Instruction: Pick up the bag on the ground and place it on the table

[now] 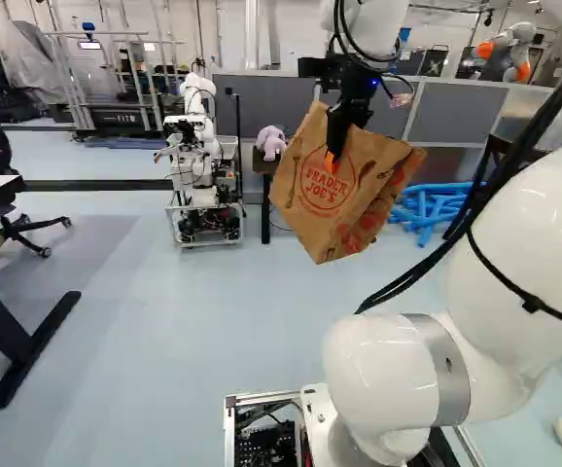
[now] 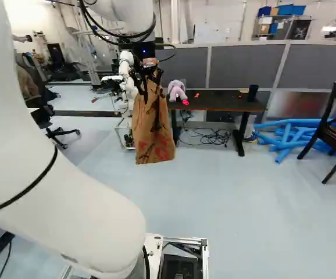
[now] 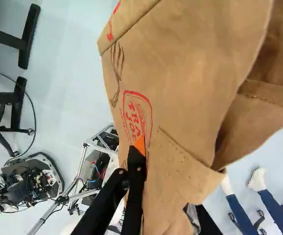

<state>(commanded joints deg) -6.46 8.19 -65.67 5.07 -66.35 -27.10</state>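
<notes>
Hanging from gripper (image 1: pixel 334 158), paper bag (image 1: pixel 305 219); pinched between fingers, one seemingly hidden behind paper.

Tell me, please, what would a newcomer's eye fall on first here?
Probably the brown paper bag, hanging in the air from the black tool. Next, perhaps, the thick white arm crossing the left side of the right base view. Beyond, a lilac soft toy on the dark table also catches attention.
</notes>
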